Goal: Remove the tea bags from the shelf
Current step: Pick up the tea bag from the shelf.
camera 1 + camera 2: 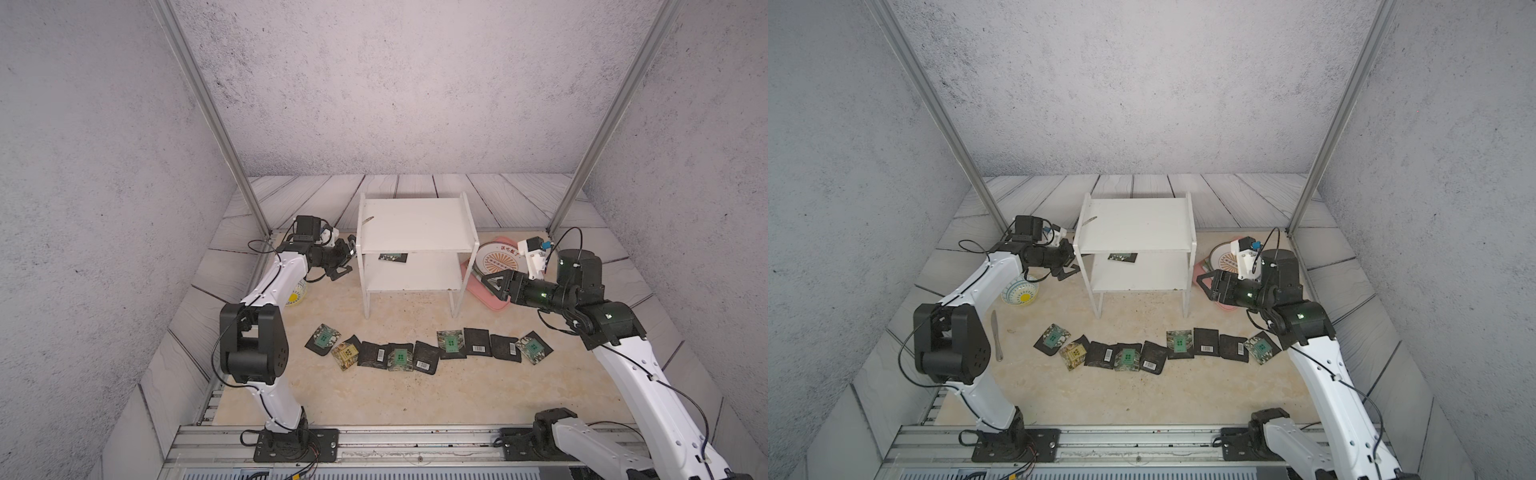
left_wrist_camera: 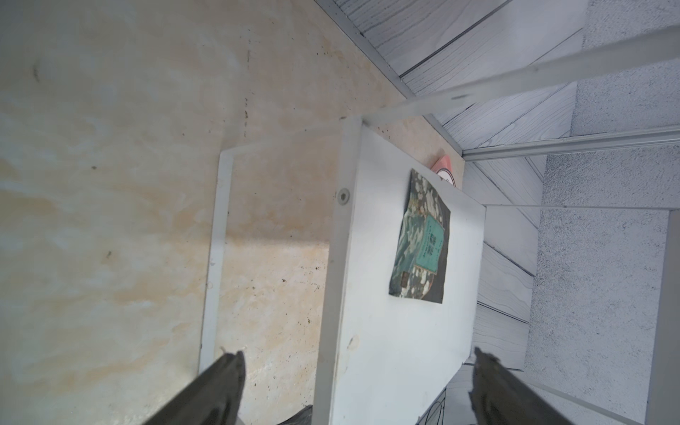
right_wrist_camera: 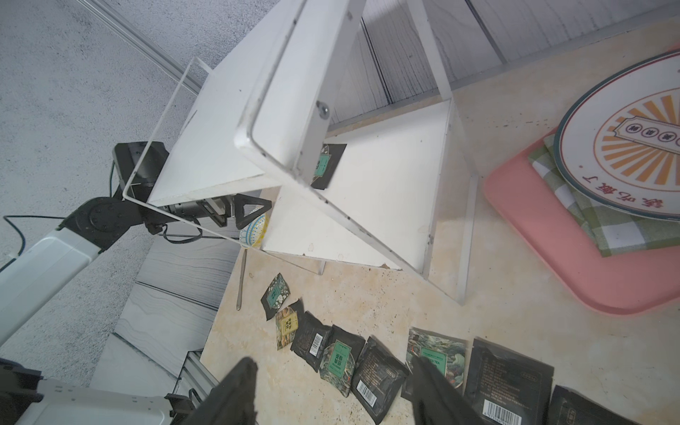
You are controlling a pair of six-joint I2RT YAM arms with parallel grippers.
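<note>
Jaws wide apart on my left gripper, nothing between them, and I'm holding it just outside the shelf at the open side of the lower tier. In the left wrist view, the two fingertips are framing the lower board, and the last tea bag on the shelf is lying straight ahead of them, further in along that board and toward its back edge. It's flat, green label up, its longer side running roughly along my line of reach, so I'm judging a straight push inward at tier height will meet it.

My right gripper is also parted and empty, sitting on the far side of the shelf over the pink tray. In a top view the sachet is lying nearer the left gripper's side of the tier, so I'm judging the left arm has the shorter reach.

Counting now: one tea bag on the lower tier, none that I can see on the top tier. On the table in front of the shelf I'm counting nine tea bags in a curved row, several overlapping at the edges. Two grippers, one shelf, one pink tray carrying a checked cloth and a round plate.
</note>
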